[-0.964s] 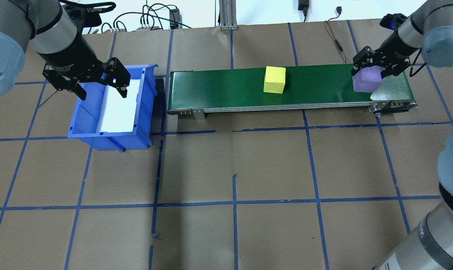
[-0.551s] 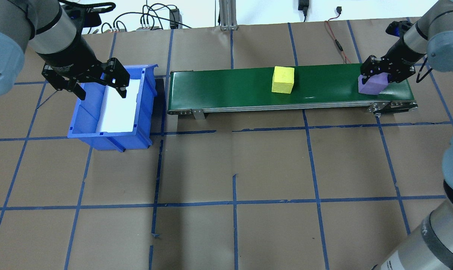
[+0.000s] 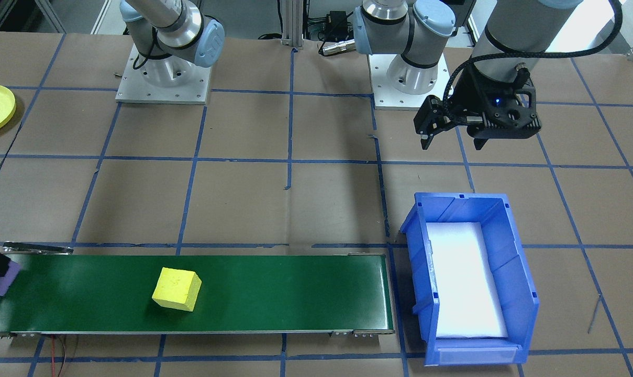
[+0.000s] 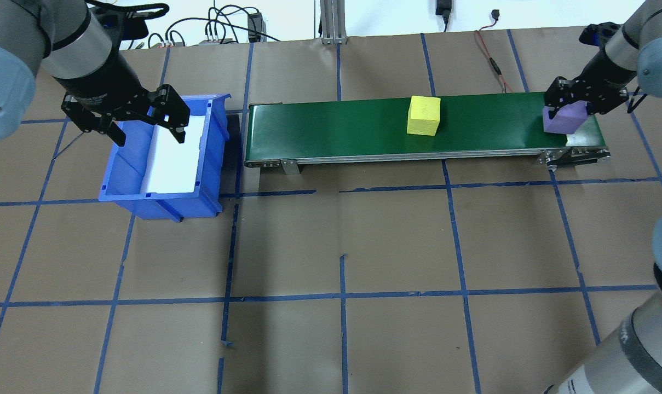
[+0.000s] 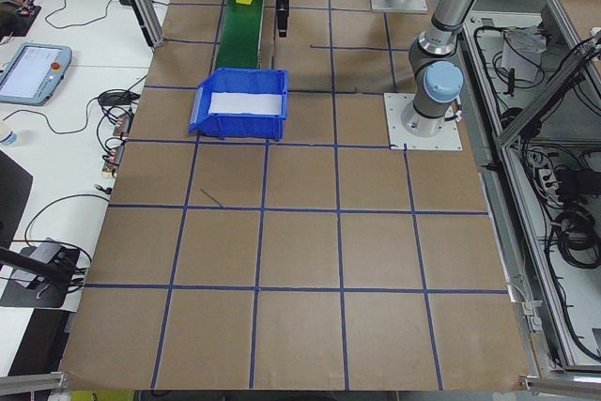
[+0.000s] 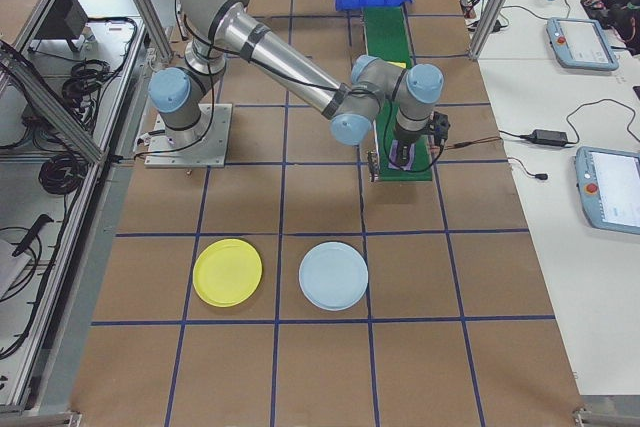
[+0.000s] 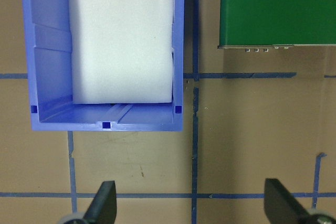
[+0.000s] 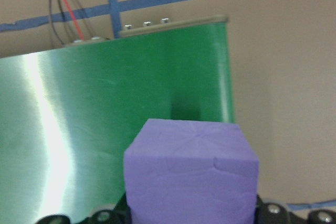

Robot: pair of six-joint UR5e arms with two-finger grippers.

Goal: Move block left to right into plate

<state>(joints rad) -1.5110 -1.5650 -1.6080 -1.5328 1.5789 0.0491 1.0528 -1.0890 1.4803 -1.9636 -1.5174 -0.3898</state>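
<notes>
Gripping the purple block between its closed fingers, the right claw sits over the right end of the green conveyor belt, which runs along the far edge of the worktop. From the right wrist view the block fills the lower middle of the picture, a matte lavender cube with faint creases on its top face; whether it touches the belt beneath it cannot be told.

A yellow block rests on the belt a little right of its middle, well apart from the purple one. It is a plain bright cube with slightly worn edges. At the belt's left end, just beside it but not touching, stands a blue bin lined with a white pad. The left claw hangs by the bin's near end with its fingers spread wide and nothing between them.

The yellow plate lies flat on the worktop toward the near right corner, as the robot sees it, well apart from the belt. It is round, shallow-rimmed and bare. Just beside it lies a pale blue plate of the same shape, the two not touching. Between the belt's right end and the plates only brown paper and blue tape lines show. Red and black wires trail along the worktop's far edge behind the belt's right end.
</notes>
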